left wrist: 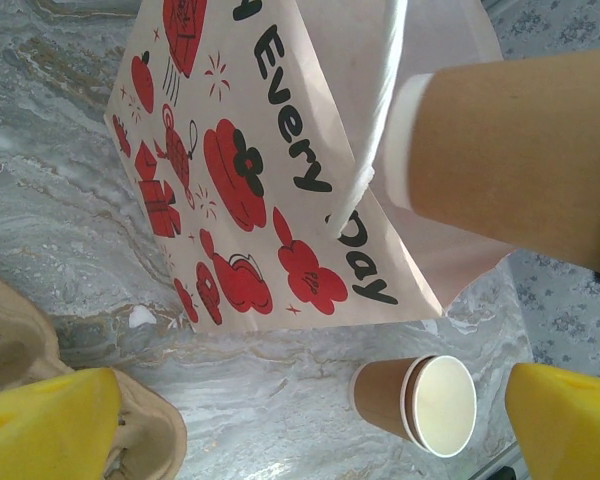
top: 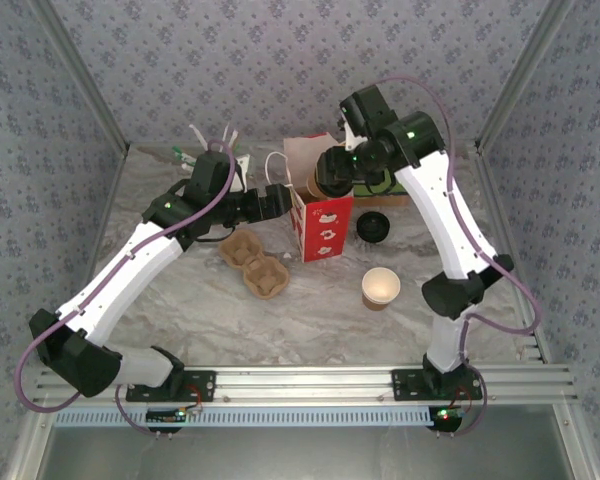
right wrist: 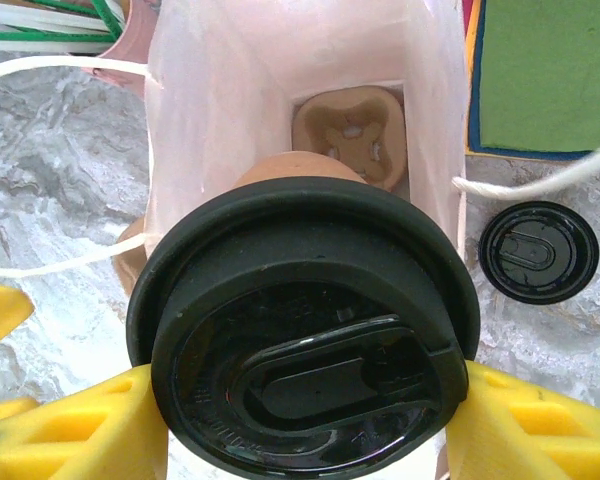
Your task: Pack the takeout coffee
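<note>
right tool (right wrist: 305, 430) clenched on takeout coffee (right wrist: 300, 330) at open bag (right wrist: 210, 100) rim; left tool (left wrist: 305, 425) released

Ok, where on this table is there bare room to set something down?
The widest bare patch is the near strip of table, bordered by the pulp carrier, the lidless cup and the arm bases. A narrower gap lies between carrier and cup, before the paper bag. Crowded at the back: bag, the takeout coffee held over it, loose lid, straws.
</note>
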Controlling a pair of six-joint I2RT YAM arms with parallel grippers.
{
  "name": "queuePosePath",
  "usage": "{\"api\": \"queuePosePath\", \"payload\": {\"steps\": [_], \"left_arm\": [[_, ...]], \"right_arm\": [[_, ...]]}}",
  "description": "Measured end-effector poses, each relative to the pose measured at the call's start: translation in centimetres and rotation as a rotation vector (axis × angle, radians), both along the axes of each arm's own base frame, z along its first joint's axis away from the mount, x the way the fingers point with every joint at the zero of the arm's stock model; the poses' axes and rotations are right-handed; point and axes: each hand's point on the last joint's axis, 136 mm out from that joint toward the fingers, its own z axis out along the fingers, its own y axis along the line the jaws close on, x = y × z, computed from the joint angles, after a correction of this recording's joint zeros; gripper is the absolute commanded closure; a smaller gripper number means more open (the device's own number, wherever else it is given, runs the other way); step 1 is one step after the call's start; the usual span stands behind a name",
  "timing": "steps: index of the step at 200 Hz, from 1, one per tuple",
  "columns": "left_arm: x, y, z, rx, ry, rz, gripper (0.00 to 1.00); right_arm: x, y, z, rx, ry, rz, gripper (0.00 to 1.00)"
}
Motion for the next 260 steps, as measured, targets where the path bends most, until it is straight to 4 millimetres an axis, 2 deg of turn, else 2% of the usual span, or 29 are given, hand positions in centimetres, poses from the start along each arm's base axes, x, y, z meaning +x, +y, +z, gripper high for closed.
{"api": "queuePosePath", "payload": {"steps": [82,122,191,226,260], "left_arm": [[0.1,0.3,-0.2,0.014,-0.004,-0.003,0.01],[0.2,1.0,-0.2,0.021,0.004,0.011,0.01],[0.1,1.4,0.2,0.016,-0.007,0.019,0.01],[-0.1,2.0,0.0,0.017,-0.006,0.029,0.01],[-0.1,2.3,-0.4,0.020,-0.001,0.034,0.01]], "right_arm": [[3.4,1.8,-3.6,-0.058,0.034,0.012,0.36],[4.2,2.3,-5.3,-0.092,0.052,0.023,0.36],[4.0,3.0,-7.6,-0.152,0.097,0.052,0.35],[3.3,3.1,-9.0,-0.189,0.142,0.065,0.35],[2.5,3.0,-9.5,-0.210,0.170,0.075,0.35]]}}
